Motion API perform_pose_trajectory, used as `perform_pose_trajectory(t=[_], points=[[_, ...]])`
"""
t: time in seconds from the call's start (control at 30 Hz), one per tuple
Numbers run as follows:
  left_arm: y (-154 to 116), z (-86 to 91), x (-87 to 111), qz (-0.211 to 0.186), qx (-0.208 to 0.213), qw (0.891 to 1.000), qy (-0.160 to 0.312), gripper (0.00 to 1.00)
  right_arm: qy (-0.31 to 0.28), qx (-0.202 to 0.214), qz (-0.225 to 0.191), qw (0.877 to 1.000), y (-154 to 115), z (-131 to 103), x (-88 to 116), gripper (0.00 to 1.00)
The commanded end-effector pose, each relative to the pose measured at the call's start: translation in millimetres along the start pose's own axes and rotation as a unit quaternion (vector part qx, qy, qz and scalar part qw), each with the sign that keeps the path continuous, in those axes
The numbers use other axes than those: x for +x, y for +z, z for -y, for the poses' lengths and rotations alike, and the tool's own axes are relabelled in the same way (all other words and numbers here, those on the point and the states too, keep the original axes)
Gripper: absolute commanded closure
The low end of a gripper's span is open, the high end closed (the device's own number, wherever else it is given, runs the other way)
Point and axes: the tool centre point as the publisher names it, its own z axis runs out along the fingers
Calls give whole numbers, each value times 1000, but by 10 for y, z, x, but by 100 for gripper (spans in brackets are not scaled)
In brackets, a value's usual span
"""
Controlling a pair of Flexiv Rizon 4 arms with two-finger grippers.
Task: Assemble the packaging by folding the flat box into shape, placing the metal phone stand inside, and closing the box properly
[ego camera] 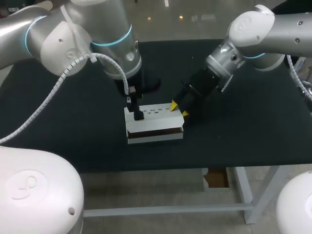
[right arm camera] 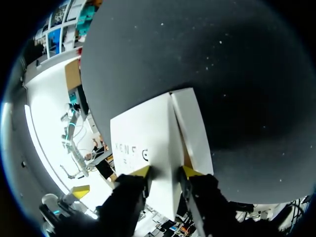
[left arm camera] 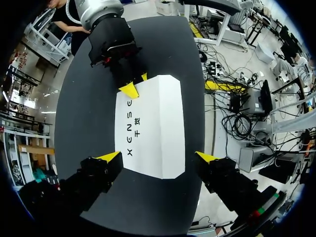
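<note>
Right pincer (right arm camera: 165, 171) pinches the end of the white box (right arm camera: 143, 140) nearest it, a yellow tip pressed to either side of the white panel. Left pincer (left arm camera: 159, 157) hangs spread wide over the box's opposite end, one yellow tip off each long edge; the box lies flat near the middle of the black worktop (ego camera: 73, 112), printed face up, between the two arms.
</note>
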Motion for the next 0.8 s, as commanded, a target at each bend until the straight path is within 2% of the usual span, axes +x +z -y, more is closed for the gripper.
perform_pose_trajectory(t=[0.03, 0.07, 0.1, 0.13, 0.17, 0.23, 0.8], points=[[126, -7, 10, 7, 2, 1000, -15, 0, 0, 0, -1, 1000, 18, 1, -7, 62], [142, -8, 13, 9, -2, 1000, -15, 0, 0, 0, -1, 1000, 18, 1, -7, 61], [182, -6, 9, 17, -22, 999, -41, 0, 0, 0, -1, 1000, 18, 1, -7, 62], [201, -4, 3, 12, -27, 999, -42, 5, 0, 0, -1, 1000, 18, 1, -7, 62], [211, -6, 4, 10, -26, 999, -41, 17, 0, 0, -1, 1000, 18, 1, -7, 62], [243, -17, 13, 0, -27, 999, -43, 23, 0, 0, -1, 1000, 18, 1, -7, 62], [500, -97, 16, -17, -17, 998, -55, 22, 0, 0, -1, 1000, 18, 1, -7, 61]])
